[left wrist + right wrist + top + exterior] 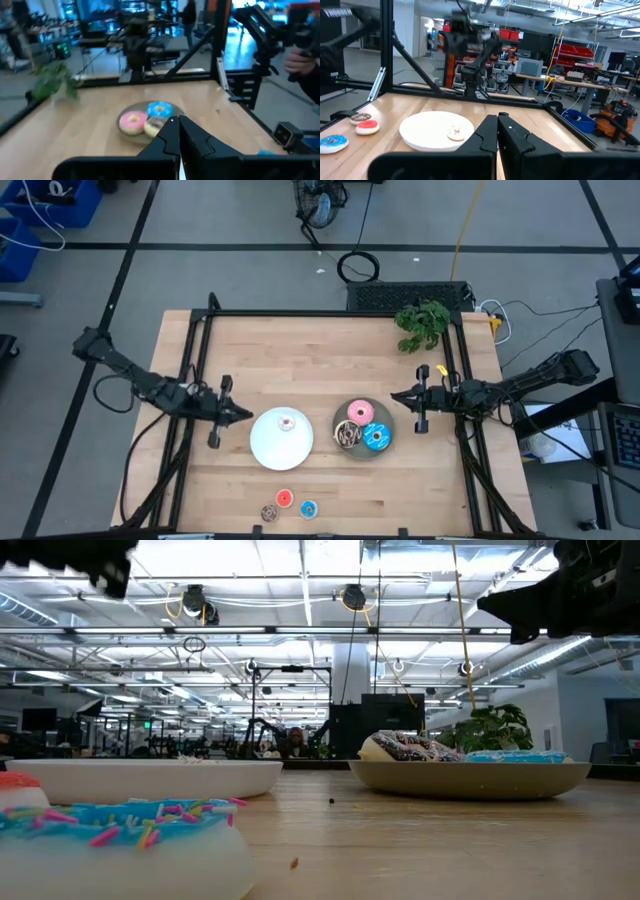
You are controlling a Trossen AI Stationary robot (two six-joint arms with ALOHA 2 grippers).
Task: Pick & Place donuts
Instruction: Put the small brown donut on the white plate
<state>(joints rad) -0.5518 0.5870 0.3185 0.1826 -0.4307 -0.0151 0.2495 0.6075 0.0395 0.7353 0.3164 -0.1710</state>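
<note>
On the grey plate [388, 423] lie the three larger donuts: pink [359, 413], brown streaked [347, 437] and blue with white streaks. A tiny white-pink donut [287, 421] rests on the white plate [270, 450]. Near the table's near edge, the tiny brown [268, 512], red [285, 499] and blue [308, 508] donuts lie flat on the wood. My left gripper [240, 415] hangs shut just left of the white plate. My right gripper [393, 397] hangs shut just right of the grey plate. Both are empty; the wrist views show the shut fingers of the left gripper [177, 122] and the right gripper [497, 119].
A green plant sprig [422, 325] lies at the table's far right corner. A black frame [320, 314] runs along the far edge and both sides of the table. A person's hand [300, 60] shows beyond the table's right side. Bare wood lies between the plates and the far edge.
</note>
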